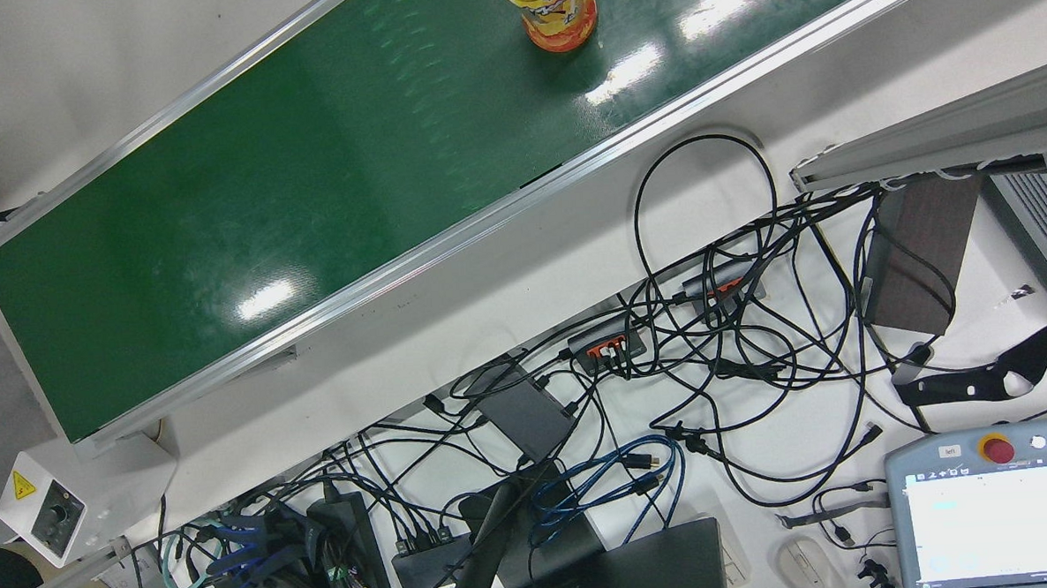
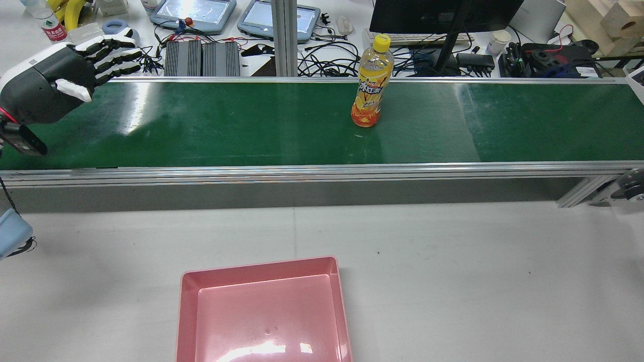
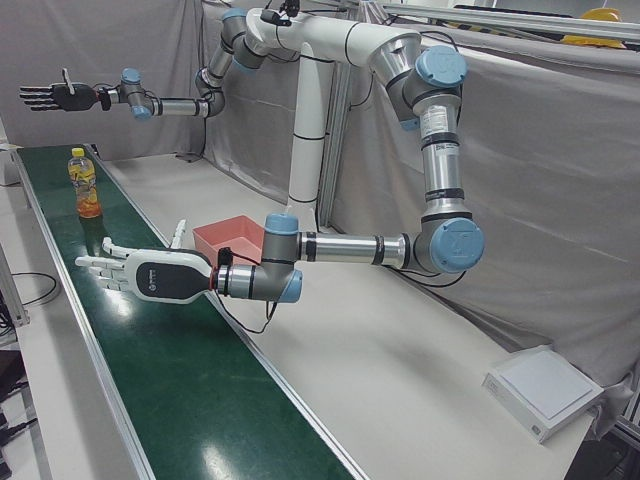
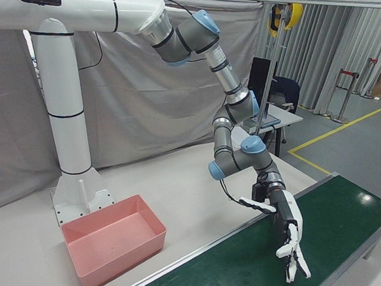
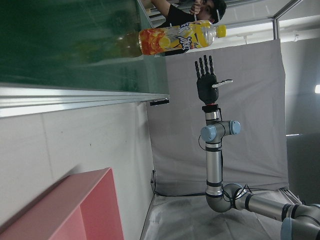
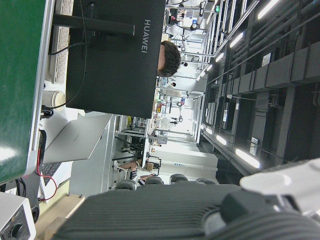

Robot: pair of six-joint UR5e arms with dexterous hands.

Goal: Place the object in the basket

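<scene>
the orange drink bottle (image 2: 372, 83) with the yellow cap stands upright on the green conveyor belt (image 2: 251, 125), nearer the belt's far edge than its near edge and a little right of the middle of its length in the rear view. nothing touches it. the pink basket (image 2: 187, 301) sits empty on the white counter (image 2: 453, 276), on the robot's side of the belt, between the belt and the robot's column and left of the bottle's line.

the left hand (image 2: 55, 80) hovers over the left end of the belt, palm flat, its fingers (image 2: 113, 53) stretched out and apart, holding nothing. it is well apart from the bottle. the left-front view shows the same hand (image 3: 150, 277) low above the belt with the bottle (image 3: 87, 183) further along.

the right hand (image 3: 58, 96) is raised high beyond the bottle toward the other end of the belt, fingers straight and spread, empty too; the left hand view shows it (image 5: 206, 85) upright against the grey curtain (image 5: 240, 125).

cables (image 1: 711, 339) and a teach pendant (image 1: 997, 503) lie beyond the belt's far edge.
</scene>
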